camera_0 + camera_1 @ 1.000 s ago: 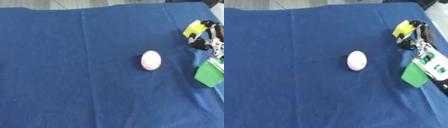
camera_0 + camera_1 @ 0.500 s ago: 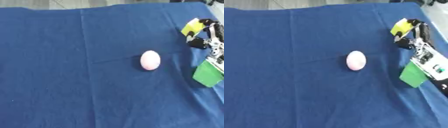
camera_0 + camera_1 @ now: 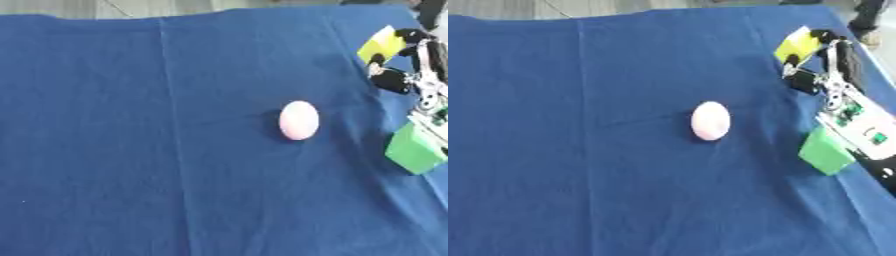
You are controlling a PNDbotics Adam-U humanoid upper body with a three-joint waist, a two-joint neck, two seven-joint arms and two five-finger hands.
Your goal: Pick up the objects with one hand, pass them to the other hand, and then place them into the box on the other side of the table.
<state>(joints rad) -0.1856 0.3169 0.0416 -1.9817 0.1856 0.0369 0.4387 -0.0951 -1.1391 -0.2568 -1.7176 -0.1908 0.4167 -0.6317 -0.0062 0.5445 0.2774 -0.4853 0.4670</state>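
Note:
A pale pink ball (image 3: 710, 120) lies on the blue cloth (image 3: 579, 150) near the middle. My right hand (image 3: 830, 67) comes in from the right edge, fingers curled on a yellow block (image 3: 797, 44) held at the far right of the table. A green block (image 3: 825, 152) sits just below the right forearm near the table's right edge; whether it touches the arm I cannot tell. The pink object is well apart from the hand, to its left and nearer. My left hand shows in no view, and no box is visible.
The table's right edge (image 3: 868, 55) runs close behind the right hand, with floor beyond it. The cloth has a long crease (image 3: 171, 125) running front to back left of the pink object.
My right hand with the yellow block has moved a little toward the far side of the table. The pink object and green block have stayed put.

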